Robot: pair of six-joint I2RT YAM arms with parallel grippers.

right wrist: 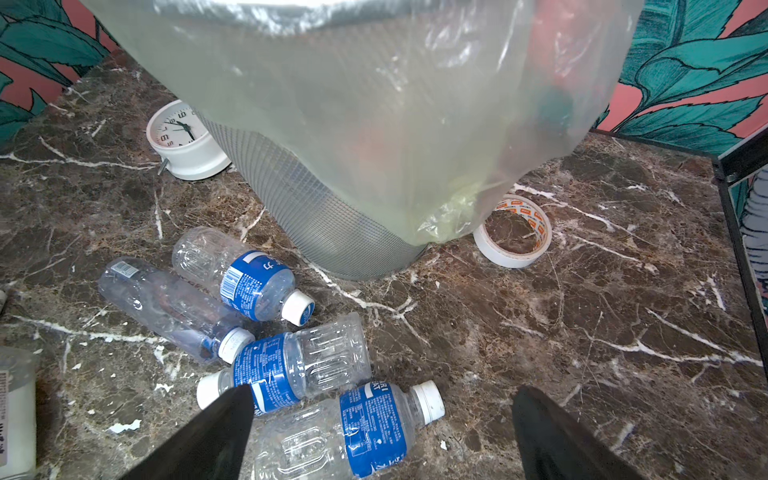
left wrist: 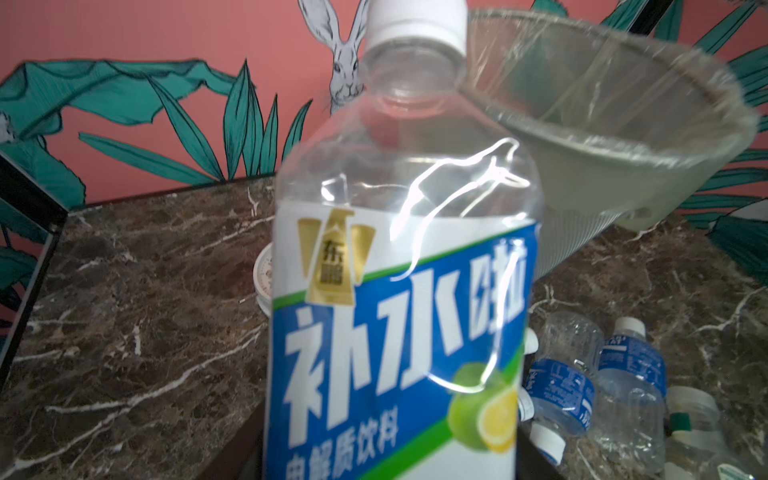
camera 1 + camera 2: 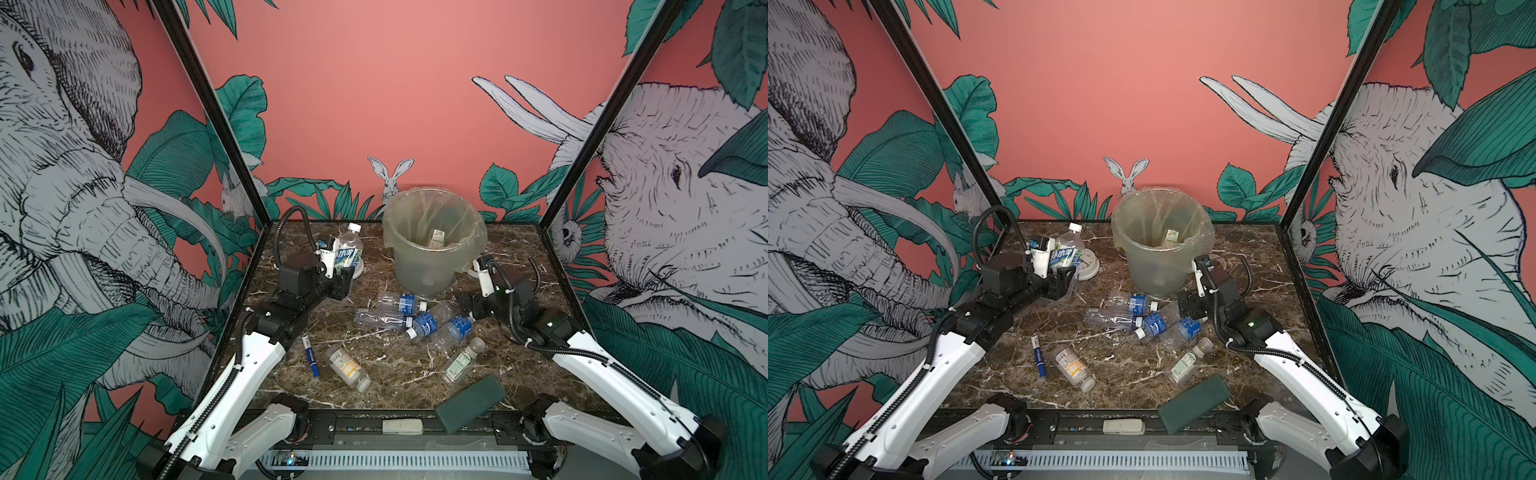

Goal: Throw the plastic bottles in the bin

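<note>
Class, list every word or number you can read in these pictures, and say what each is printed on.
"东鹏": gold badge on the large bottle.
"补水啦": big white characters, same label.
"电解质饮料": smaller line beneath.
"ARI" above "EAT": cut-off letters, blue label of a small bottle.
Too small or blurred: clock numerals, tape roll print, other labels' fine print.

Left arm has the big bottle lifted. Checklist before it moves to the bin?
1. Left gripper shut on big bottle: ok.
2. Big bottle above the bin mouth: not ok, it hangs left of the rim in both top views.
3. Bin mouth open, room inside: ok.
4. Right gripper open, low by the bin's base, out of the path: ok.
5. Gap between big bottle and clock behind it: cannot tell.
</note>
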